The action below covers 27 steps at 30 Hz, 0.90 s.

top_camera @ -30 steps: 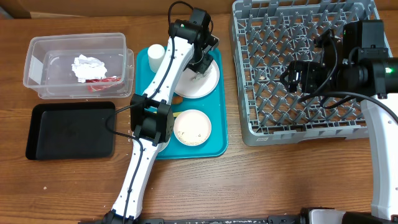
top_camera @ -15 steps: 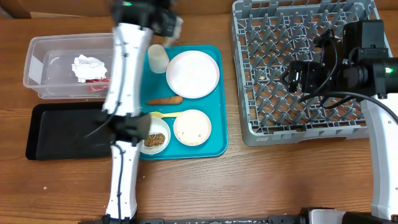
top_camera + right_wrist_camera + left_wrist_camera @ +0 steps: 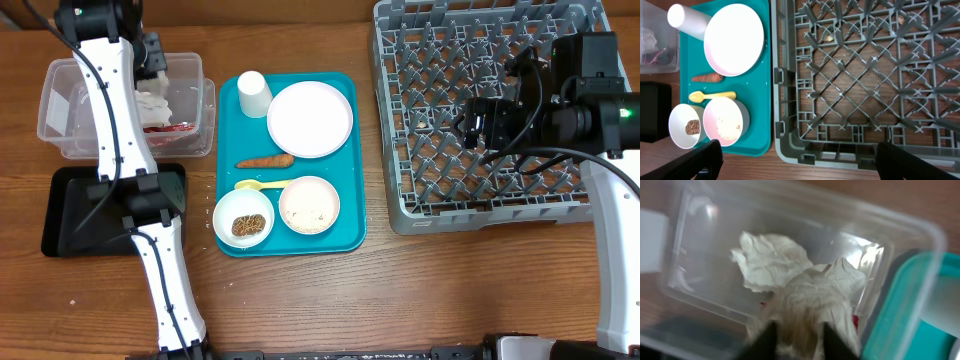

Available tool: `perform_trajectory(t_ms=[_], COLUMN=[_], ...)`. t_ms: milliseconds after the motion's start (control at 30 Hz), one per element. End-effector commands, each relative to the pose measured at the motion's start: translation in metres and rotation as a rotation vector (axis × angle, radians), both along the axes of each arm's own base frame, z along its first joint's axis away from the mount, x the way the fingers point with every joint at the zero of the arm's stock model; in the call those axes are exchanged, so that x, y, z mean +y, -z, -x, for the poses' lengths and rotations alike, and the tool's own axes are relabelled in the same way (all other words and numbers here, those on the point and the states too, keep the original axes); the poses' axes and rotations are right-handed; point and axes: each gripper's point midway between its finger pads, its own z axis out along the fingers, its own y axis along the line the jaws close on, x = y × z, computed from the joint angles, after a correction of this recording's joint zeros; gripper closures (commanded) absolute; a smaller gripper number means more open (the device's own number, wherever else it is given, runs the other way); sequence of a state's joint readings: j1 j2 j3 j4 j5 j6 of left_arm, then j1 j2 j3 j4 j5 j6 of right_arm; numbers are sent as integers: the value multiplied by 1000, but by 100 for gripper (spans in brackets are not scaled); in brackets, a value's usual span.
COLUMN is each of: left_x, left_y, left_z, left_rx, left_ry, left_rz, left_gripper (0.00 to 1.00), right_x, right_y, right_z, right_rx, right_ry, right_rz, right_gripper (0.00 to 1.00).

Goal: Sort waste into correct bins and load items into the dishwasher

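My left gripper (image 3: pixel 150 55) hangs over the clear tub (image 3: pixel 60 80). In the left wrist view its jaws (image 3: pixel 796 330) stand parted, with a wad of crumpled white paper (image 3: pixel 810 295) between them, blurred. Another crumpled paper (image 3: pixel 767 260) and a red wrapper (image 3: pixel 855 322) lie in the tub. The black tray (image 3: pixel 75 215) sits in front of the tub. On the teal tray (image 3: pixel 350 225) are the plate (image 3: pixel 310 118), cup (image 3: pixel 253 92), carrot (image 3: pixel 265 160), yellow spoon (image 3: pixel 265 184), a bowl of brown bits (image 3: pixel 243 221) and a bowl with rice (image 3: pixel 309 205). My right gripper (image 3: pixel 797 160) is open and empty above the grey rack (image 3: pixel 480 110).
The left arm stretches from the table's front edge across the black tray to the tub. The rack fills the right side of the table, close against the teal tray's right edge. Bare wood lies along the front.
The left arm has swung from the plate on the teal tray over to the clear tub, carrying the paper wad, and its jaws have parted. The right arm has not moved.
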<state>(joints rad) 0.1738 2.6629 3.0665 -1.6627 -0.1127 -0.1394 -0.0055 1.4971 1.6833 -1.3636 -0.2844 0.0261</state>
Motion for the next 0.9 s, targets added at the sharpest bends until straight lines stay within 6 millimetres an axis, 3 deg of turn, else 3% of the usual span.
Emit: perform_trajectory(t_ms=[0,100,333,367,467,500,700,867], left_x=[-11,-15,-42,-53,-76,-93,-166,-187], left_y=[19,8,-41,-54,-71,-75,-75,-67], left_z=[-1,-2,2,5,7,7,10,9], left_rx=[27,0,-90,-109,-134,-142,-132,-108], left_ry=[0,13,109,143,223,278,476,514], left_rz=[95,116,133,125,113,119,116,34], left_gripper=[24,14,13,13,12,12,11,7], right_x=[3,2,2,2,2,2,2,2], right_y=[-11,-11,-11,-11,-11,-11,-11,-10], right_z=[0,-1,-1,-1,-1,-1,0,1], right_rx=[-31,-32,-32,-32,-32,-32,-26,-26], right_ry=[-4,-4,-4,-4,-4,-4,-4,-4], right_rz=[-7,-7,-7,-7,-7,-7,-7,-7], right_gripper=[0,0,0,0,0,0,0,0])
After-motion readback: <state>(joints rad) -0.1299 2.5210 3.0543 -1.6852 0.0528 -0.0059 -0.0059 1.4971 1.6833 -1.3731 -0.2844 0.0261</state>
